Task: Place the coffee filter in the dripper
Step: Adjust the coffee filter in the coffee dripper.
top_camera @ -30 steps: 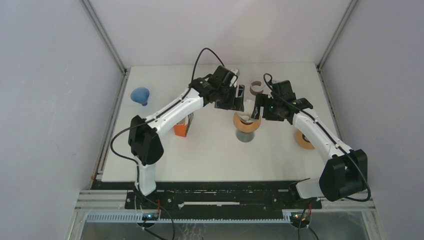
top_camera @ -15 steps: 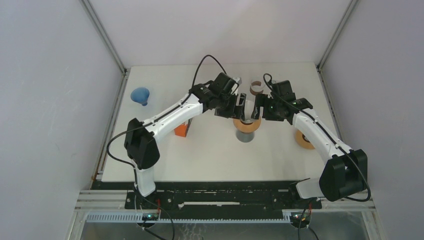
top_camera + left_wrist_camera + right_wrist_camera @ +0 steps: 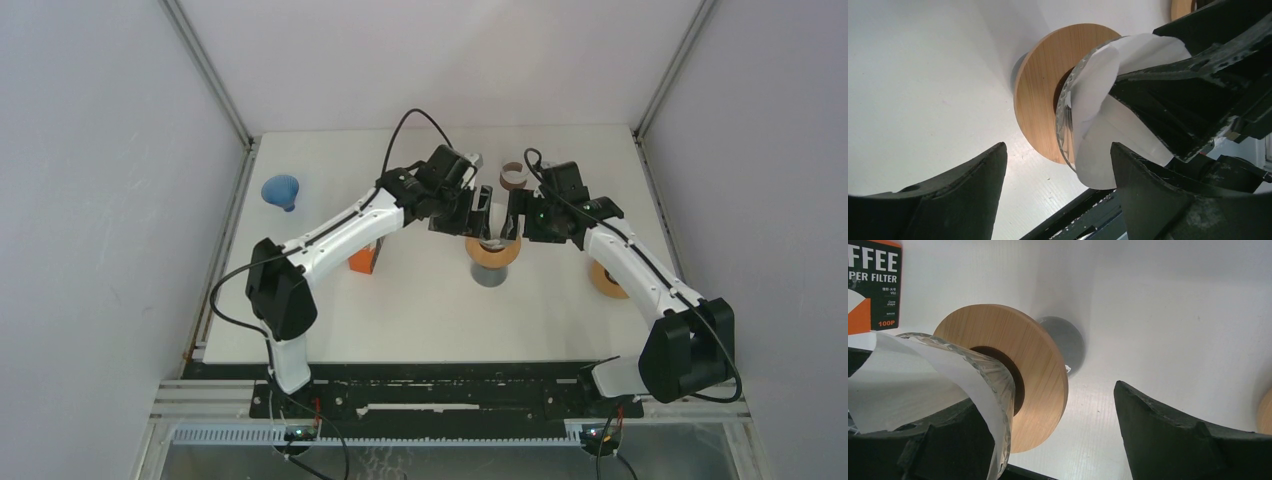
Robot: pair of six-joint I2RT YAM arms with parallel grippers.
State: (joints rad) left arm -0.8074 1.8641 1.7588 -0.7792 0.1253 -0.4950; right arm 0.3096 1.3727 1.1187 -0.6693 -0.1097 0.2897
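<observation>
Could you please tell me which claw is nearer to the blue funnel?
Left. The left claw is right of the blue funnel, at the dripper; the right claw is just beyond, farther right.

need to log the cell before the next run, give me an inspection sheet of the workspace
surface: white table, no spills seen
job's things: paper filter sits in the glass dripper, its edge creased and standing above the rim
clutter: blue funnel, orange filter box, brown ring, wooden ring partly under the right arm
grippers: left gripper open, facing the dripper; right gripper open, one finger inside the filter
cables: black cable loops above the left arm, nothing snagged
surroundings: grey walls, nothing else seen
</observation>
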